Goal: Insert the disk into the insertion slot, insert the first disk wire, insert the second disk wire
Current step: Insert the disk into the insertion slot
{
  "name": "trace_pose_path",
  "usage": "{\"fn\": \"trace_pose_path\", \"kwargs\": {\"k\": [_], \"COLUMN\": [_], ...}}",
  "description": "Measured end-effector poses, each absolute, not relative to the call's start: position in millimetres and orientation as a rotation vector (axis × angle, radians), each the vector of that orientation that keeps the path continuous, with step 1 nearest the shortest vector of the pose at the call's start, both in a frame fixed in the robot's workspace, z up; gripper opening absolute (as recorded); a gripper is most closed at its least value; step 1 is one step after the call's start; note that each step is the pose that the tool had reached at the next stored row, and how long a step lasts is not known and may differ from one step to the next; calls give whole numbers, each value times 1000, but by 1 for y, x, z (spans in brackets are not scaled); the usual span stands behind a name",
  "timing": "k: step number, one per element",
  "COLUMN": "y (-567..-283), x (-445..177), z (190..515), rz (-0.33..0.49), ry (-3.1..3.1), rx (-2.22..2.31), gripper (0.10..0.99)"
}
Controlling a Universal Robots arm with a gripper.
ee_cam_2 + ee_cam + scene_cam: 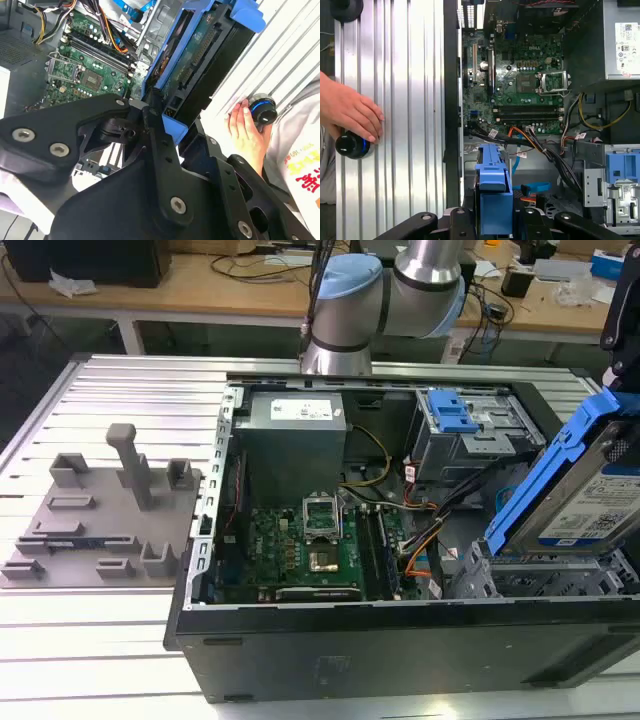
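The disk (592,508), a silver drive with a white label in a bright-blue caddy, hangs steeply tilted at the exterior view's right. Its lower end sits just above the insertion slot (545,578), a grey perforated-metal bay at the case's near right corner. In both wrist views my gripper (494,220) (165,122) is shut on the blue caddy (493,185), with black fingers (152,130) pressed on either side. Loose orange, black and blue wires (532,142) lie inside the case beside the bay.
The open computer case (400,640) holds a motherboard (300,550), a power supply (295,435) and a taller cage with a blue bracket (455,420). A person's hand (352,112) rests on a black knob (351,145) on the ribbed table. A grey fixture plate (100,515) lies at the exterior view's left.
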State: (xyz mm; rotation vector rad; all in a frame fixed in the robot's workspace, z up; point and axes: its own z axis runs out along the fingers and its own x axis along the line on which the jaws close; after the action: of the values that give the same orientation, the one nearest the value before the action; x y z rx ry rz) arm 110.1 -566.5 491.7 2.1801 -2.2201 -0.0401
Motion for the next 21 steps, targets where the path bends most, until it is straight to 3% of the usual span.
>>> {"fn": "trace_pose_path", "kwargs": {"k": [14,21], "y": [-567,-566], "x": [110,110], "z": [492,492], "rz": [-38,20], "ry": [-2221,-2249], "rx": [2181,2209], "gripper": [365,365]}}
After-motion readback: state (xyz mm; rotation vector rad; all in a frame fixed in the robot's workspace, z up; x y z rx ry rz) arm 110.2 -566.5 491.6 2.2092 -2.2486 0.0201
